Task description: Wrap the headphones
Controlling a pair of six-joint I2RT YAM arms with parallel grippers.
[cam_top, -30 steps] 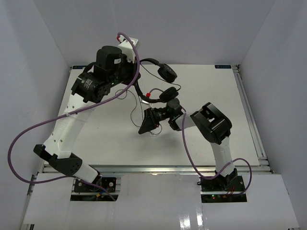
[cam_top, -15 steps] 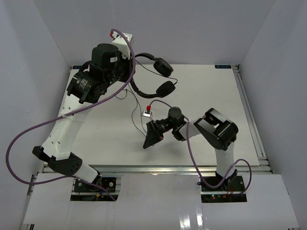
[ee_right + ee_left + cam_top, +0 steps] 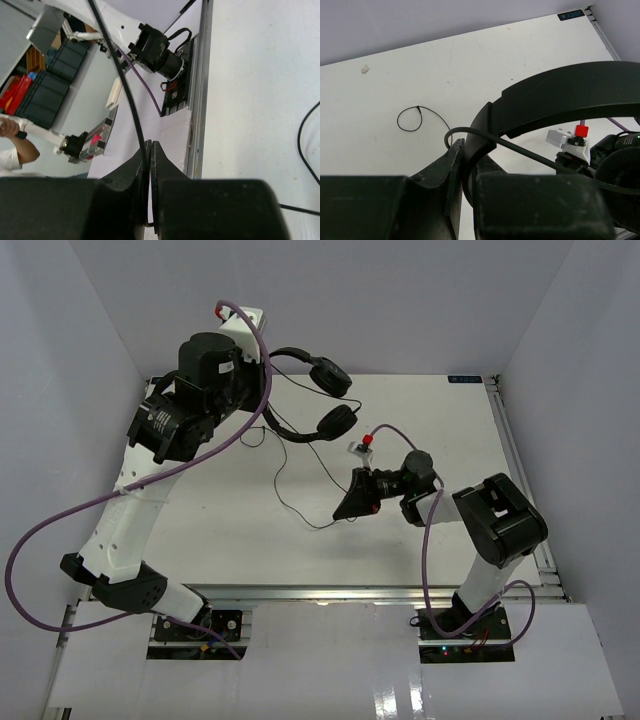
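Right pincer [image 3: 150,150] clamps cord [image 3: 131,107] (purple cable [image 3: 387,427] arcs nearby), left pincer [image 3: 462,156] grips headphones [image 3: 570,95].

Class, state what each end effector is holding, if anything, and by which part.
The left end effector grips the headphones by the headband. The right end effector pinches their cord partway along its length.

White arms [image 3: 128,512], black joints [image 3: 498,520] (purple cables [image 3: 423,560] alongside).

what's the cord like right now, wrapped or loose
Loose: the cord trails over the table to the shut right gripper, not wound round the headphones.
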